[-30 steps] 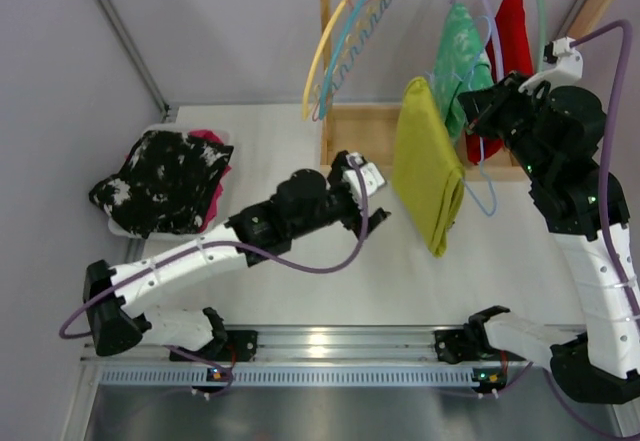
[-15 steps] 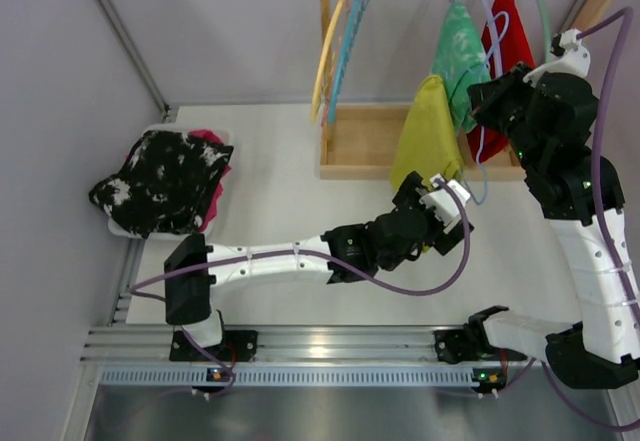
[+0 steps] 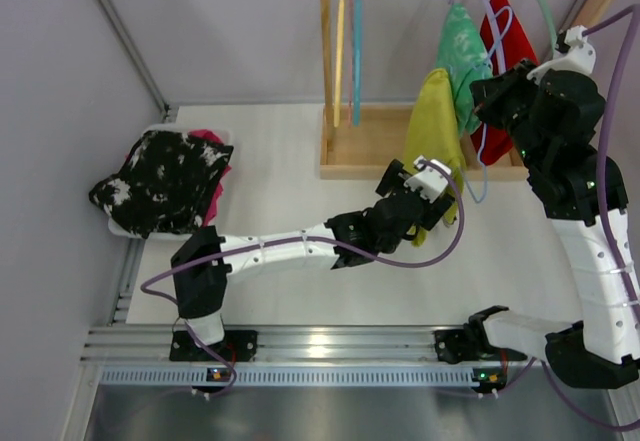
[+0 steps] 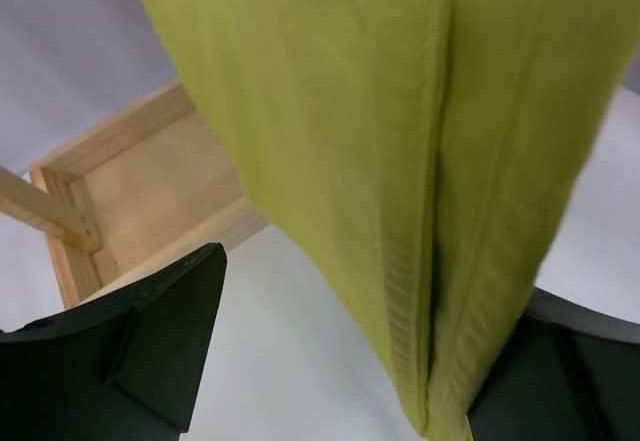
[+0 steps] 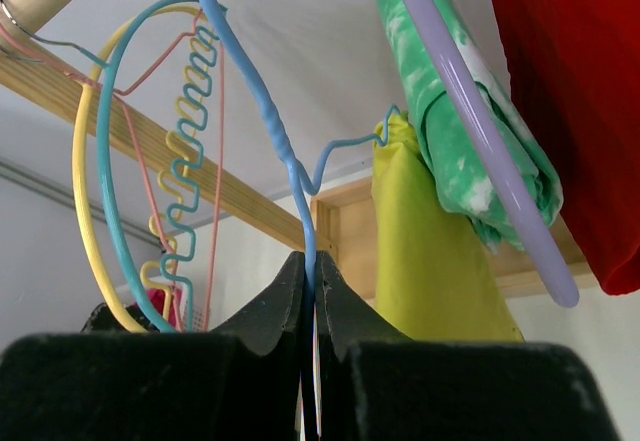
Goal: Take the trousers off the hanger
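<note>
The mustard-yellow trousers hang from a blue wire hanger held clear of the wooden rail. My left gripper is at their lower end and stands open. In the left wrist view the yellow cloth hangs between the two black fingers, close against the right one. My right gripper is shut on the blue hanger's wire just below its twisted neck. Green mottled trousers and red trousers hang behind it on the rail, the green on a lilac hanger.
Empty yellow and teal hangers hang at the rail's left end beside the wooden post. The rack's wooden base tray lies under the garments. A white basket with a black-and-white garment sits at the far left.
My left arm swung right to the lower end of the yellow trousers. The trousers and the empty hangers swung back to hang nearly straight. The right gripper kept its hold.
</note>
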Robot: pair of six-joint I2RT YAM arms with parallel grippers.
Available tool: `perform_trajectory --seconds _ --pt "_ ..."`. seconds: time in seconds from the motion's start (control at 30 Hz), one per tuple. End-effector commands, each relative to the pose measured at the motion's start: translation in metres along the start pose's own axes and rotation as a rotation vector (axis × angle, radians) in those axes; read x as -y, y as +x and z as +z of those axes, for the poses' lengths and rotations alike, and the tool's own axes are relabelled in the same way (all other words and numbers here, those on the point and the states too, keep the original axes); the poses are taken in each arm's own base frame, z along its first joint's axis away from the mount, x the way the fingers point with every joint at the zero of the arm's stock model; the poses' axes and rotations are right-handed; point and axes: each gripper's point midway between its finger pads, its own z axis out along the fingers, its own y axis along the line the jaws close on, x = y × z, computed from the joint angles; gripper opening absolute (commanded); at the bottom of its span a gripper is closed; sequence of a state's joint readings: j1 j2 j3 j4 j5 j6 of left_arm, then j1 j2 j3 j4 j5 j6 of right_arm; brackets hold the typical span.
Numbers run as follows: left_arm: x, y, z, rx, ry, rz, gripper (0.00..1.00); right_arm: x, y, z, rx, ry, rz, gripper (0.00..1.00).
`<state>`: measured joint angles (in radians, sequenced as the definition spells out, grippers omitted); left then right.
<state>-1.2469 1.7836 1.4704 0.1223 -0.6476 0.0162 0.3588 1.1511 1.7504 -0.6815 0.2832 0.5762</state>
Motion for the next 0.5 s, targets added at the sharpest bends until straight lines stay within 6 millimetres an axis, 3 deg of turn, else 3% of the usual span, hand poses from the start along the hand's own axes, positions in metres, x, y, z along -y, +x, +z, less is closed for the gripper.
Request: perform_trajectory --seconds 0.0,0.47 --pt "-0.019 -0.007 -0.013 0.016 -0.023 -0.017 0.9 -0.044 -0.082 -0.033 0.264 -0.174 0.089 0.0" --pt "-0.027 0.01 -0.034 -0.007 0.03 0.045 0.94 -0.05 -0.087 -0.033 0.278 -0.202 0.071 0.0"
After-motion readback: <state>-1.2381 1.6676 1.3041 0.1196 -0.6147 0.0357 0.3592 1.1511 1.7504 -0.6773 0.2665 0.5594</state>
